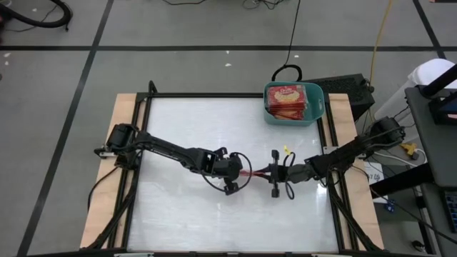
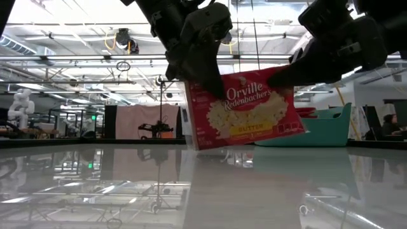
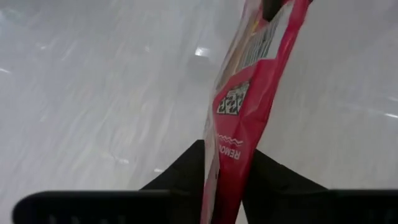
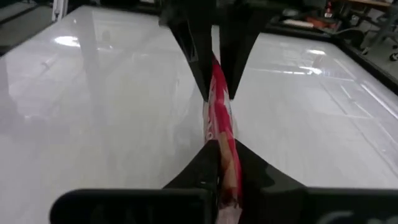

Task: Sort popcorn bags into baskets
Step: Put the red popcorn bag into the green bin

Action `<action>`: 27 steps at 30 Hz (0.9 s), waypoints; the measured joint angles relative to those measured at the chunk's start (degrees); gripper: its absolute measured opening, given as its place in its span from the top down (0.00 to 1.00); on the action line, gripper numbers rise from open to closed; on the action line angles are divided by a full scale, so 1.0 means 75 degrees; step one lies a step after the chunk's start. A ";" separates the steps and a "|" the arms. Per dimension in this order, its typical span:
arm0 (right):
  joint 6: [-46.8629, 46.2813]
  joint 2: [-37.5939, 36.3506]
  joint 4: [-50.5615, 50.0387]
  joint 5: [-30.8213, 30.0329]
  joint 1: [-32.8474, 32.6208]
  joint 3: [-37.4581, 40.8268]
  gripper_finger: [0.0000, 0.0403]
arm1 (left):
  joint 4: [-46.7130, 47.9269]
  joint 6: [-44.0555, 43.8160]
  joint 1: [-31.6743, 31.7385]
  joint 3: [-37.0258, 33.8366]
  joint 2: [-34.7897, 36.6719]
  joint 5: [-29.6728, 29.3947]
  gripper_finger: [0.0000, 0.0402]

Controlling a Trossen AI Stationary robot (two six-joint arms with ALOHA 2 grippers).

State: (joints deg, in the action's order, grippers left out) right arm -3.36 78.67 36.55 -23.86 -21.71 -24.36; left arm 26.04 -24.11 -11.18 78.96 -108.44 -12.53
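Mid-bench, handover step: 1 popcorn bag (image 2: 245, 109) pinched by right gripper (image 4: 221, 160); left gripper (image 3: 222, 167) also around it, grip uncertain. Next: left releases, right carries to teal basket (image 1: 316, 108).

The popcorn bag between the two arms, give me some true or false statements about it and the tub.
1. Both pincers, left and right, hold one bag. True.
2. The bag lies flat on the table. False: it is held on edge above it.
3. The teal tub holds red bags. True.
4. The tub sits on the left arm's side. False: it is at the far right corner.
5. Loose bags litter the table. False: none show.
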 joint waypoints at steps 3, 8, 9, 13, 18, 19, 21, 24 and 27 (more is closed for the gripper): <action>0.0017 -0.0135 -0.0407 0.0035 0.0000 0.0000 0.97 | -0.0131 0.0186 -0.0102 0.0000 0.0000 -0.0043 0.73; -0.0049 -0.0804 -0.1998 0.0050 -0.0006 0.0000 0.99 | -0.0141 0.0378 -0.0235 0.0000 0.0006 -0.0526 0.61; -0.0042 -0.0979 -0.2418 0.0043 -0.0003 0.0000 0.99 | -0.0143 0.0378 -0.0231 0.0000 0.0006 -0.0630 0.58; -0.0121 -0.1715 -0.4009 0.0009 0.0045 0.0000 0.98 | -0.0142 0.0252 -0.0133 0.0000 0.0006 -0.1143 0.50; -0.0396 -0.2746 -0.5207 0.0006 0.0050 0.0003 0.98 | -0.0295 0.0323 0.0063 -0.0078 0.0009 -0.1320 0.45; -0.0394 -0.2944 -0.5355 0.0006 0.0050 0.0003 0.98 | -0.0435 0.0320 0.0103 -0.0160 0.0009 -0.1326 0.45; -0.0379 -0.3345 -0.5693 0.0006 0.0050 0.0003 0.98 | -0.0764 0.0231 0.0189 -0.0369 0.0009 -0.1335 0.46; -0.0407 -0.3836 -0.6319 -0.0111 0.0052 0.0003 0.98 | -0.1490 -0.0084 0.0291 -0.0768 0.0009 -0.1340 0.48; -0.0565 -0.4188 -0.6660 -0.0228 0.0055 0.0006 0.98 | -0.2664 -0.0274 0.0316 -0.1357 0.0009 -0.1260 0.51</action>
State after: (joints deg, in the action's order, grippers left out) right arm -7.60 47.26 -13.40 -25.57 -21.30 -24.32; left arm 6.06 -26.17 -8.82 68.78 -108.38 -21.98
